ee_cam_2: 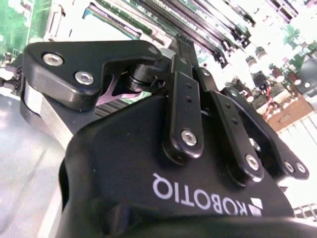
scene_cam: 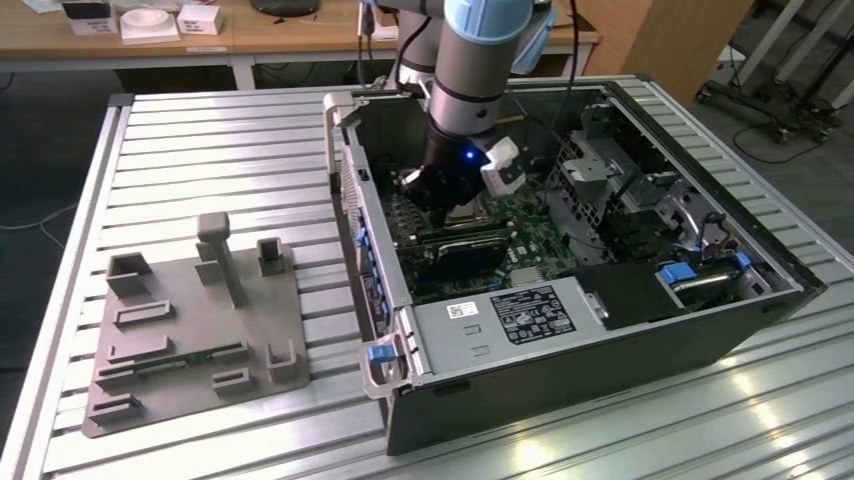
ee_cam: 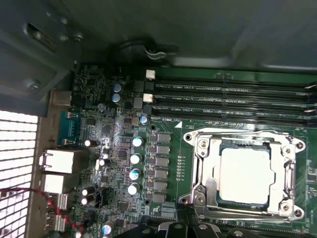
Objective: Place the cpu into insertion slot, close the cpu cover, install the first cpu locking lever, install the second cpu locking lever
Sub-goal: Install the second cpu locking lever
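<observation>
i'm holding the pincer (scene_cam: pixel 447 190) low inside the open computer case (scene_cam: pixel 747 330), which is sitting on the desk's (scene_cam: pixel 200 150) right side as the exterior view shows it. i cannot tell whether it is open or closed. the chip (ee_cam: pixel 246 174) is already lying in the socket (ee_cam: pixel 204 194) with the cover (ee_cam: pixel 242 136) framing it. if i'm pressing off-centre, i'm risking a lever slipping and scraping the green board (ee_cam: pixel 166 129).

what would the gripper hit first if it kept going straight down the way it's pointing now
Most likely the cpu cover and the cpu seated inside it. In the exterior view the gripper points down into the open computer case over that part of the motherboard, though depth is unclear.
</observation>
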Controlling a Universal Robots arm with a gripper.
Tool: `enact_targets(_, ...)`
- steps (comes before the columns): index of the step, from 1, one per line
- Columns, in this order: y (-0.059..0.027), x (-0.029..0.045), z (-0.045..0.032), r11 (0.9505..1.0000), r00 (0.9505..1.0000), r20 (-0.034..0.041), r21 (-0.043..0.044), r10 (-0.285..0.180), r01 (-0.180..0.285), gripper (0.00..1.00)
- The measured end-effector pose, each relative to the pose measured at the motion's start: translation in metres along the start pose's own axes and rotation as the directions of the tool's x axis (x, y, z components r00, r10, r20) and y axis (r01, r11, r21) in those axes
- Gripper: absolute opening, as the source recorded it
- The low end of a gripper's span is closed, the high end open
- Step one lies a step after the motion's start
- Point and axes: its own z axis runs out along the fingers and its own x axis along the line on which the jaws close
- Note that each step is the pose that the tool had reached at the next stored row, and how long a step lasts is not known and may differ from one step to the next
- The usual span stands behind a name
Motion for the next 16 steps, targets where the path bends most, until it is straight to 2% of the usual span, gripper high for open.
enact_targets(8, 0.0012, 0.0001, -0.0155, 1.0, 1.0, 0.0, -0.0001, 0.0, 0.0, 0.1)
enact_targets(16, 0.0013, 0.0002, -0.0163, 1.0, 1.0, 0.0, 0.0002, 0.0, 0.0, 0.1)
